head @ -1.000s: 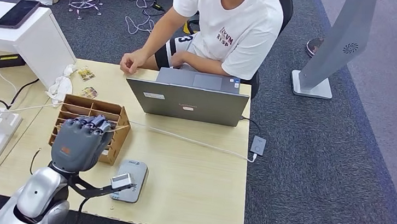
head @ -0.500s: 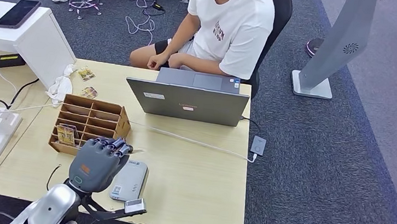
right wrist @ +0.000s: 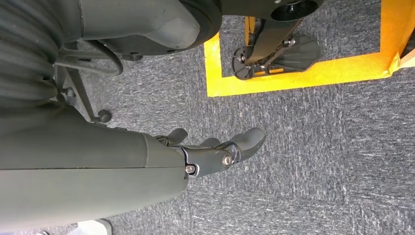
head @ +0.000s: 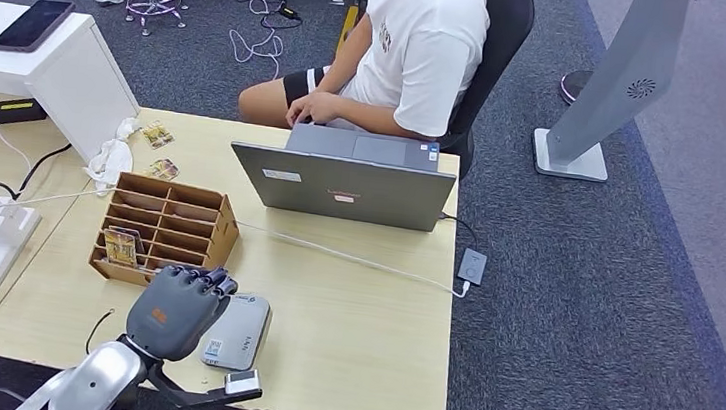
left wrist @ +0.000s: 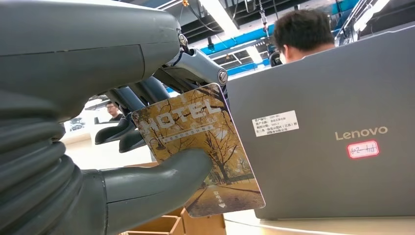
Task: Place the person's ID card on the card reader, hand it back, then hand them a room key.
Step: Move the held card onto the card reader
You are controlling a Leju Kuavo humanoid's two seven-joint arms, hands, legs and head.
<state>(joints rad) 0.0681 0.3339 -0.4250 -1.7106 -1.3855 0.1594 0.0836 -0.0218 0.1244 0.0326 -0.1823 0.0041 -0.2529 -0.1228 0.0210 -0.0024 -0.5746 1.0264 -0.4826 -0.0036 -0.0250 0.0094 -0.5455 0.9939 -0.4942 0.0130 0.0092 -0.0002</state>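
The room key (left wrist: 200, 147) is pinched by the left hand (head: 178, 310) beside the card reader (head: 238, 331); the laptop (head: 345, 188) could be clipped in the handover

The left hand (head: 178, 310) pinches a card with its thumb; the right hand (right wrist: 215, 152) hangs with fingers apart.
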